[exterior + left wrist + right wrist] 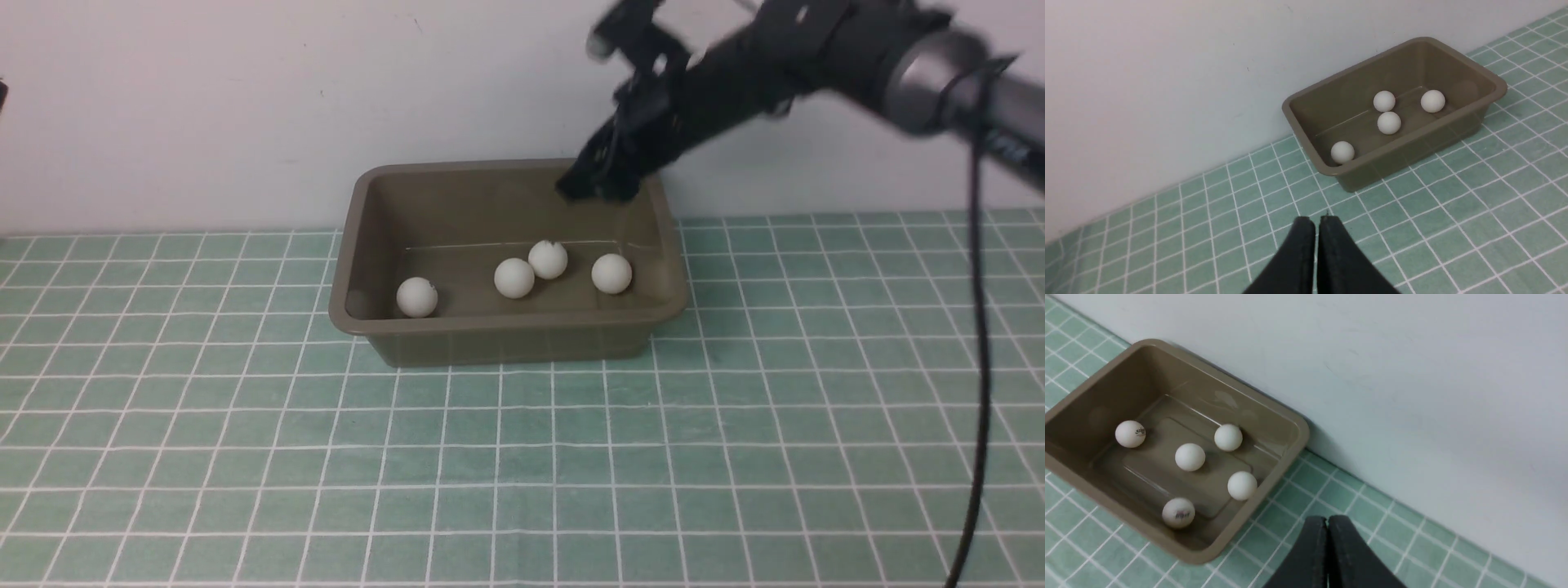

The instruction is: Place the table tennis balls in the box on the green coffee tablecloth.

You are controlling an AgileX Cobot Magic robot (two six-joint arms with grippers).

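The olive-brown box [506,322] stands on the teal-green checked tablecloth [522,457] against the back wall. Several white table tennis balls lie inside it; the front view shows one at the left [416,296], a touching pair [514,278] in the middle and one at the right [611,273]. The right wrist view shows the box [1216,547] with several balls [1190,457], two with dark print. My right gripper [596,189] hangs shut and empty above the box's back right corner; its jaws are together in the right wrist view [1327,520]. My left gripper [1316,220] is shut and empty above bare cloth, left of the box [1355,167].
A plain white wall runs right behind the box. The right arm's black cable [980,367] hangs down at the right side of the cloth. Open cloth lies in front of and on both sides of the box.
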